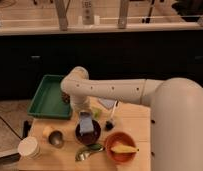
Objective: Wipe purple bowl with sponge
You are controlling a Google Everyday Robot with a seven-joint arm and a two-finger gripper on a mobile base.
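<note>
Holding sponge, gripper over purple bowl

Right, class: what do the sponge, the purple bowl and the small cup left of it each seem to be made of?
The sponge, under the end effector over the bowl: likely soft foam, matte pale blue-grey. The purple bowl: smooth plastic or glazed ceramic, dark with a faint sheen; cannot tell which. The small cup: metal, grey with bright reflections.
</note>
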